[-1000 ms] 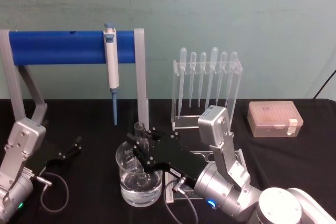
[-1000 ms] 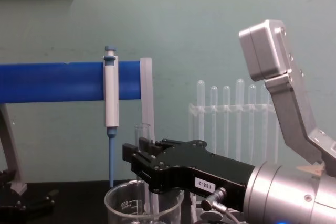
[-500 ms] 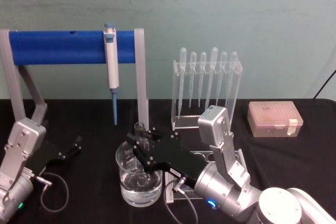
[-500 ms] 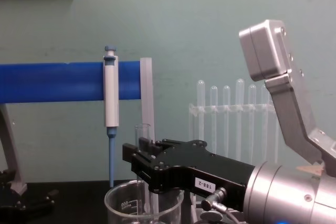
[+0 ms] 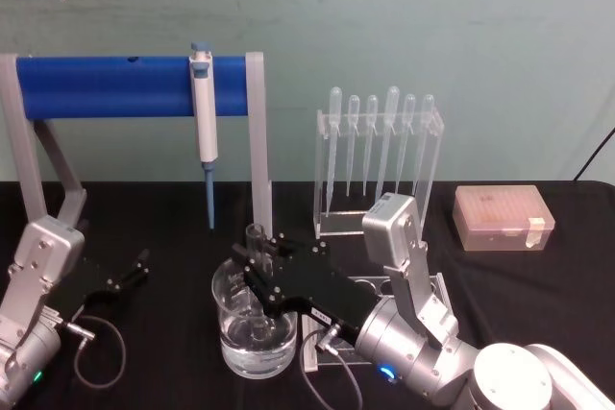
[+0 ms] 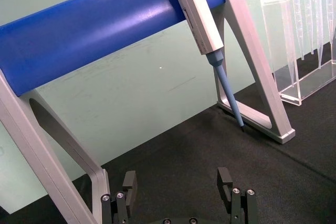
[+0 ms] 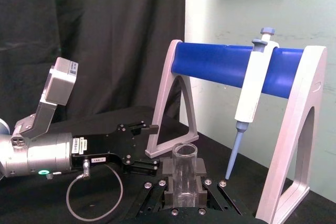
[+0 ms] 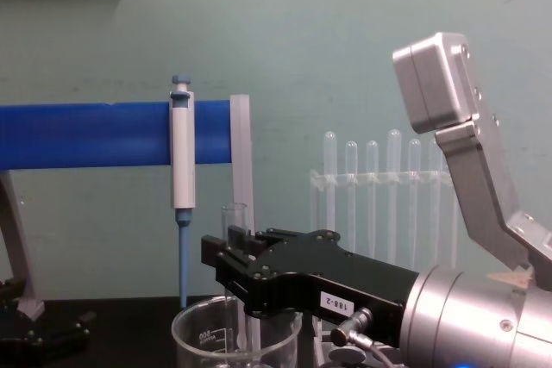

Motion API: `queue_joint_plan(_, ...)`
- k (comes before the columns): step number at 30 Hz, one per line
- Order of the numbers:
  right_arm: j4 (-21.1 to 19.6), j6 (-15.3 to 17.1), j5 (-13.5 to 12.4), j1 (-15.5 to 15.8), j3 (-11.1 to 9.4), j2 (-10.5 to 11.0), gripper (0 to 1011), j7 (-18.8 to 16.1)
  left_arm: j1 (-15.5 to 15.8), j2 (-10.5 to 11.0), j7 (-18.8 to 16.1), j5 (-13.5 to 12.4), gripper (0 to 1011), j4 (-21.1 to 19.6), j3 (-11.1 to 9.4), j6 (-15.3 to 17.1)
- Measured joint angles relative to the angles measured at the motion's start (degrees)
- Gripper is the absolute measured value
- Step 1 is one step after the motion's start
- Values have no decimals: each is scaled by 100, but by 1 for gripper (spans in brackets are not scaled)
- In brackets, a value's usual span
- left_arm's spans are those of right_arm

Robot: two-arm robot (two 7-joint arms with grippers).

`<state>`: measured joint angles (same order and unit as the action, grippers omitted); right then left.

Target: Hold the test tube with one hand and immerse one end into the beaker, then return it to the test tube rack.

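Observation:
The test tube (image 5: 256, 240) stands upright, held by my right gripper (image 5: 256, 271), which is shut on it around its upper part. Its open rim rises above the black fingers; its lower end hangs inside the beaker (image 5: 231, 333), which holds clear water. I cannot tell how deep the tube's end sits. From the side, the test tube (image 8: 235, 217) rises from the right gripper (image 8: 235, 256) over the beaker (image 8: 203, 338). In the right wrist view the test tube (image 7: 185, 171) is clamped between the pads. My left gripper (image 5: 135, 271) rests open on the table at the left, its open span (image 6: 177, 187) holding nothing.
A blue-and-white pipettor (image 5: 203, 122) hangs on the blue-barred stand (image 5: 106, 86) just behind the beaker. A clear rack of plastic pipettes (image 5: 378, 156) stands behind my right arm. A pale tip box (image 5: 503, 218) sits at the far right. The table cloth is black.

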<state>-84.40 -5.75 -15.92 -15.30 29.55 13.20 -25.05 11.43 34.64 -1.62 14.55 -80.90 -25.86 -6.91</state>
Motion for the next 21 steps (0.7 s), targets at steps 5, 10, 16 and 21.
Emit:
queue_joint_plan(5,0,0,0,0,0,0,224,0,0,0,0,0,1000,0,0,0)
queue_joint_plan(10,0,0,0,0,0,0,224,0,0,0,0,0,1000,0,0,0)
queue_joint_plan(16,0,0,0,0,0,0,224,0,0,0,0,0,1000,0,0,0)
queue_joint_plan(21,0,0,0,0,0,0,224,0,0,0,0,0,1000,0,0,0)
